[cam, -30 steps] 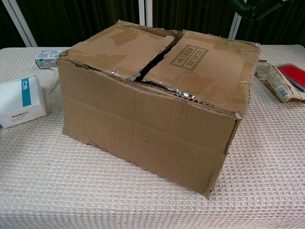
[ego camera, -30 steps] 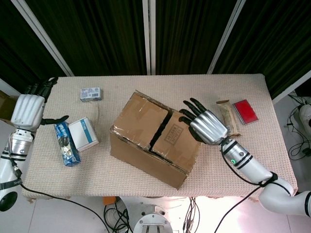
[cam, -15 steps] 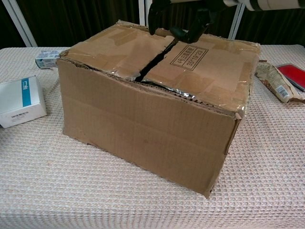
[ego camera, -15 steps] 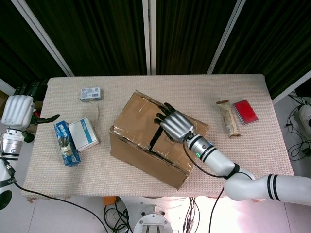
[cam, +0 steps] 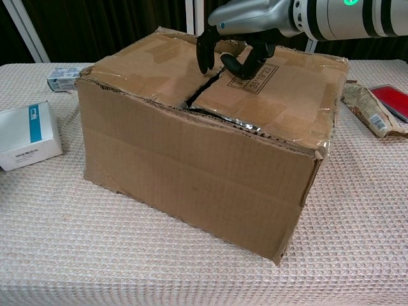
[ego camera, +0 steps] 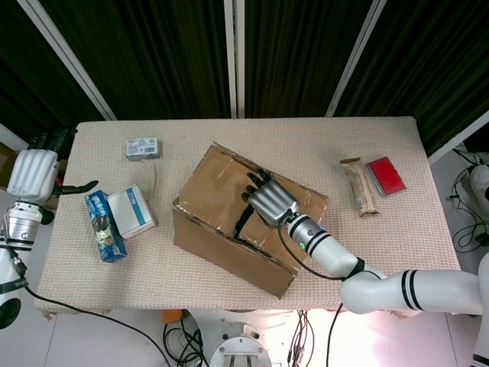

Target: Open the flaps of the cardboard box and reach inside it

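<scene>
- Chest view: brown corrugated cardboard box (cam: pixel 204 153) sitting mid-table on the beige woven tablecloth (cam: pixel 95 255), skewed to the table edges, both top flaps lying down with a dark seam (cam: pixel 205 87) gaping between them.
- Right hand (cam: pixel 237 48) hovering over that seam, dark fingertips (cam: pixel 205 60) curling down at the flap edges, holding nothing. Whether they are touching the cardboard, I cannot tell. Likely placed there to hook under a flap and lift it.
- Left hand (ego camera: pixel 32 172) hanging off the table's left end, fingers apart, gripping nothing, probably waiting clear of the work.
- Box contents hidden; the gap is showing only shadow.
- Lying loose nearby: white-and-blue carton (ego camera: pixel 131 209), blue snack packet (ego camera: pixel 103 227) touching it, small pale box (ego camera: pixel 143 147), tan wrapped bar (ego camera: pixel 358 186) beside a flat red packet (ego camera: pixel 384 175).
</scene>
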### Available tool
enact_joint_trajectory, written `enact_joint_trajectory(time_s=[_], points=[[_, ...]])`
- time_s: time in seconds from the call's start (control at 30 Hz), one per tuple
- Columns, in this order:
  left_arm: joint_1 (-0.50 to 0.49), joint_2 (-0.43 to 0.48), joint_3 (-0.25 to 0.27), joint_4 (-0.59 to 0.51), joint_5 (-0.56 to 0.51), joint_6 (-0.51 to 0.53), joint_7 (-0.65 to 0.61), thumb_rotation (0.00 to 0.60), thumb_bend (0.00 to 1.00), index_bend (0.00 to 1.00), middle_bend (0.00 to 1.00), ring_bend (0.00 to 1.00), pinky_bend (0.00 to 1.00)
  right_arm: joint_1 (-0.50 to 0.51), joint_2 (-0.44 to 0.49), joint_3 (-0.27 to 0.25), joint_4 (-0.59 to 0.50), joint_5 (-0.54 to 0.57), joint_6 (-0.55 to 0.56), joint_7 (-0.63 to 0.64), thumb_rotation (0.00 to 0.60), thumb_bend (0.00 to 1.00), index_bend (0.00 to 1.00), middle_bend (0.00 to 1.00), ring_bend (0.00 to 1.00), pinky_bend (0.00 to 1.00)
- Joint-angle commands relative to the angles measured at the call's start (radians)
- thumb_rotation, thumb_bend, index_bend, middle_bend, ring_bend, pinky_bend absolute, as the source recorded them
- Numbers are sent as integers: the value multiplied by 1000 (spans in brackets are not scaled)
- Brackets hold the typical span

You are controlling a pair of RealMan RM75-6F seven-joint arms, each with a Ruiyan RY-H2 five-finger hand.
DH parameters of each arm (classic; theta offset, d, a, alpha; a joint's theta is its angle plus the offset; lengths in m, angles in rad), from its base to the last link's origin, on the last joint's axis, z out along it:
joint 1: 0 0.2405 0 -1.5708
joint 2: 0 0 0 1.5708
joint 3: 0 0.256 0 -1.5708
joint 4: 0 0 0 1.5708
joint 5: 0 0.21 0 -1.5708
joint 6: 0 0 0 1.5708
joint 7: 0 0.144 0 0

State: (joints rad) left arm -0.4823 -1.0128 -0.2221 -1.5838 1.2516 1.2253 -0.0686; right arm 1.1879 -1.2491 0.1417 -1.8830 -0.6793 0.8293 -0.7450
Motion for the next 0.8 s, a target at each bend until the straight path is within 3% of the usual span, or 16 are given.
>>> enact_joint_trajectory(time_s=[0.03,0.3,0.57,0.8], points=[[0,-3,-1,2,0,-4,4,436,73,53,171,82,165,5,4,-8,2,2,-1,9,600,798,398,349,0,0],[1,-2,-7,-2,0,-7,9,435,73,53,171,82,166,15,29,-29,-9,14,13,22,600,833,522,454,0,0],[5,-2,-9,-6,-3,-12,15,436,73,53,171,82,166,6,85,-31,-57,-9,38,56,600,835,533,488,0,0],[5,2,-13,-21,-10,-18,35,435,73,52,171,83,166,-39,185,-18,-159,-82,83,112,600,836,513,490,4,0]])
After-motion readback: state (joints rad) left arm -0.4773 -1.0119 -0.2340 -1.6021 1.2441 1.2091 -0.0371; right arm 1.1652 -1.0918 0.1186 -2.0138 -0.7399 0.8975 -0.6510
